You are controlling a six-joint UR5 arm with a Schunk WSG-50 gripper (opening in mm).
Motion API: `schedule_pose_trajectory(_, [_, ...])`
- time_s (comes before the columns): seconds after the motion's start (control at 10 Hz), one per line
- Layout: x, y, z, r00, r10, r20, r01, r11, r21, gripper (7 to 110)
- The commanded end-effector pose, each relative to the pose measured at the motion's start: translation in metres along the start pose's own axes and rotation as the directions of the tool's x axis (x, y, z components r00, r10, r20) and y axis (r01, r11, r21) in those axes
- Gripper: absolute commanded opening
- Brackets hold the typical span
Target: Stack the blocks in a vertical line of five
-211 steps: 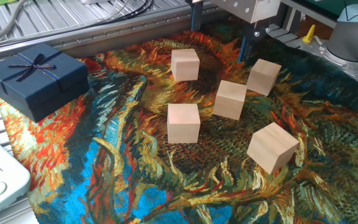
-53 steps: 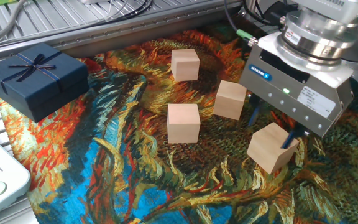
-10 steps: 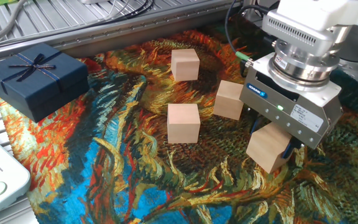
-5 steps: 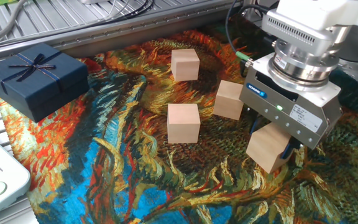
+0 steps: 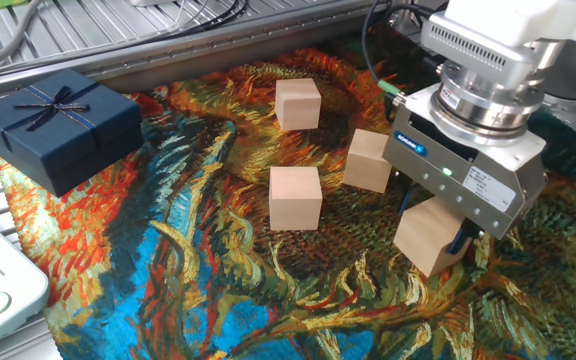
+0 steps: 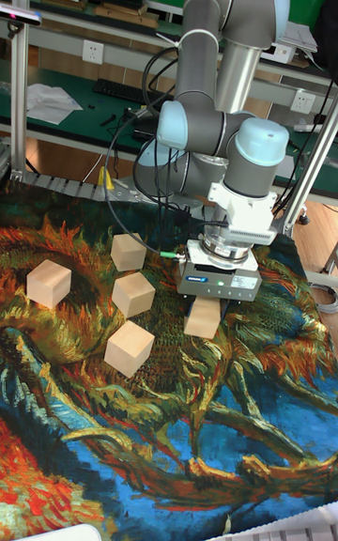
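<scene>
Fixed view: pincer (image 5: 438, 232) clamped on pale beige wooden cube (image 5: 425, 238), tilted, over painted cloth (image 5: 198, 290); three more cubes left.

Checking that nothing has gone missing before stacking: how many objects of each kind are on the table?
Pale wooden blocks: 5
Navy gift box: 1
Total: 6

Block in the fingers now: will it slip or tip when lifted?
Probably rigid: the held block looks like plain wood with flat faces, so the fingers should seat squarely. The smooth faces might slip slightly. It already sits tilted, so it could settle unevenly when placed.
</scene>
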State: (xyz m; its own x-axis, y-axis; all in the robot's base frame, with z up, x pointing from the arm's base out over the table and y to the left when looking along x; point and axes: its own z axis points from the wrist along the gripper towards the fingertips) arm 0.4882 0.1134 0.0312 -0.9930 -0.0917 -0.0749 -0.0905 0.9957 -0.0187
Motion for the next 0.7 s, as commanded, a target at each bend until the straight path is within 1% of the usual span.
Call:
schedule_pose_trajectory(0.0, [-0.003, -0.001, -0.002, 1.000, -0.004, 0.007, 0.004, 1.000, 0.000, 66])
schedule_pose_trajectory(0.1, [-0.003, -0.003, -0.002, 1.000, -0.014, 0.009, 0.014, 1.000, 0.007, 66])
schedule_pose_trajectory(0.2, [-0.001, -0.007, -0.002, 1.000, -0.023, -0.001, 0.023, 0.999, 0.024, 66])
schedule_pose_trajectory(0.3, [0.001, -0.008, -0.002, 1.000, -0.029, -0.010, 0.029, 0.999, 0.026, 66])
schedule_pose_trajectory(0.5, [0.004, -0.019, -0.002, 0.997, -0.073, -0.024, 0.074, 0.995, 0.072, 66])
schedule_pose_trajectory(0.6, [0.004, -0.018, -0.002, 0.998, -0.066, -0.024, 0.068, 0.995, 0.067, 66])
